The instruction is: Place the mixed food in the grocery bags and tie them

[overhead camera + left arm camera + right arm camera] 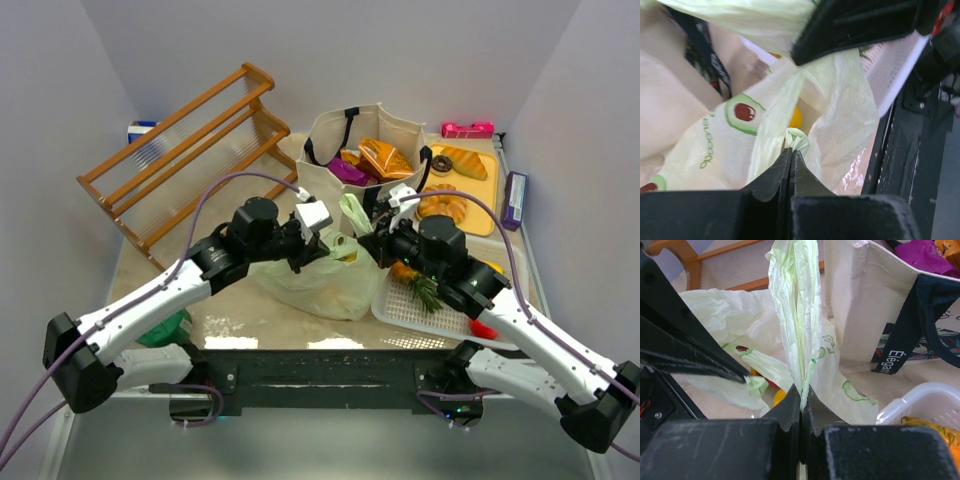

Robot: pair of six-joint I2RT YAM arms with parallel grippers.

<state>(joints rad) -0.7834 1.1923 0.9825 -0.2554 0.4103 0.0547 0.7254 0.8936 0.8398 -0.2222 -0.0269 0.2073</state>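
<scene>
The pale green plastic bag [315, 285] sits on the table between the arms, with yellow and red toy food [776, 396] showing through it. My left gripper [330, 243] is shut on one bunched handle [797, 138]. My right gripper [366, 236] is shut on the other handle [797, 300], which stands stretched upward from its jaws. The two grippers are close together above the bag's mouth. The beige canvas tote [328, 172] stands behind, holding orange [386, 158] and purple [348, 170] snack packets.
A white mesh basket [415, 312] with a pineapple [416, 280] lies right of the bag. Behind it is a yellow tray [478, 216] with donuts and bread. A wooden rack [190, 150] stands at back left. A dark green bundle [165, 328] lies near left.
</scene>
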